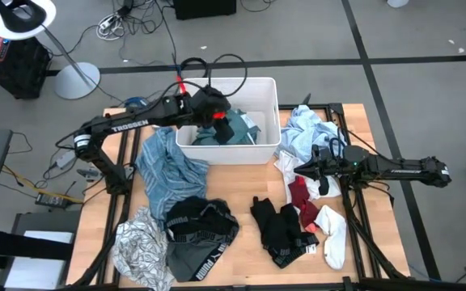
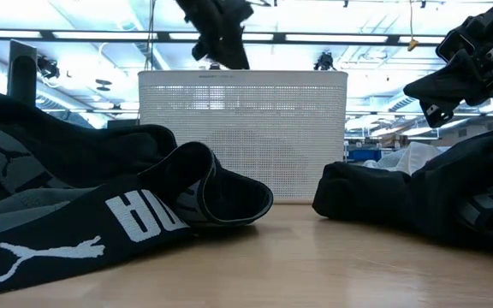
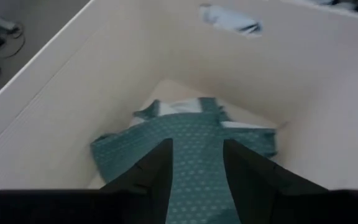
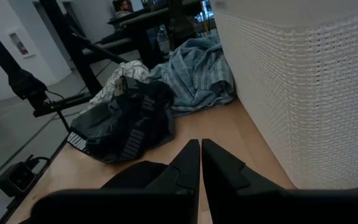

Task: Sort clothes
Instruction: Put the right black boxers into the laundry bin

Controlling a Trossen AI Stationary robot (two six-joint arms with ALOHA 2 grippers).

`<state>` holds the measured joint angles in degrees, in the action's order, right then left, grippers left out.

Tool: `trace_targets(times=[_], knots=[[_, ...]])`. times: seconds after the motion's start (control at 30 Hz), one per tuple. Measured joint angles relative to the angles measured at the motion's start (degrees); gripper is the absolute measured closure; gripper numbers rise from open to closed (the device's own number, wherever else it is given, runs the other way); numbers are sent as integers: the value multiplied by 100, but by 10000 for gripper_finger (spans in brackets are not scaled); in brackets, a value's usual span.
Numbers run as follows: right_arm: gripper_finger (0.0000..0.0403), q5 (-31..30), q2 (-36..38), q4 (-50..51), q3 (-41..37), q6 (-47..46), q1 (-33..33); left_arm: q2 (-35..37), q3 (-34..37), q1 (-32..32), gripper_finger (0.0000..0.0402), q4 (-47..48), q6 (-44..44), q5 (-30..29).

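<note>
My left gripper [image 1: 219,117] hangs over the white tub [image 1: 267,84], part open and empty above a teal dotted shirt [image 3: 191,134], which also shows in the high view [image 1: 235,129]. A white garment [image 3: 179,107] lies under the shirt on the tub floor. My right gripper [image 1: 320,179] is shut and empty above the table, right of the tub's near right corner, over a red sock [image 1: 302,198]. It also shows in its own wrist view [image 4: 201,163]. My left gripper holds its two fingers [image 3: 159,174] apart with nothing between them, coming from above and slanting down into the tub. The cloth lies spread in the tub.
On the table lie a blue striped shirt [image 1: 164,166], black and grey Puma shorts [image 1: 201,230], a white-grey patterned top [image 1: 140,246], black garments [image 1: 277,230], a white sock [image 1: 332,234] and light-blue shirts [image 1: 310,129]. Bare wood [image 1: 245,182] shows in front of the tub.
</note>
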<state>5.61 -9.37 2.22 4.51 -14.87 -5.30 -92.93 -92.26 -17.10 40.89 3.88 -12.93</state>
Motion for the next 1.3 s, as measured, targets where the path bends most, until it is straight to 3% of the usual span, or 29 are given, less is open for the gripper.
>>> trace_targets(times=[0.83,1.03,1.3], knots=[[383,0,2,0,0,0,-1,-77,-169,2482,255,37,278,-330],[383,0,0,-2,-2,0,-2,-381,-176,2744,255,-253,282,-235],[383,0,0,-4,-2,0,-2,-1190,-174,2773,255,-387,211,390]])
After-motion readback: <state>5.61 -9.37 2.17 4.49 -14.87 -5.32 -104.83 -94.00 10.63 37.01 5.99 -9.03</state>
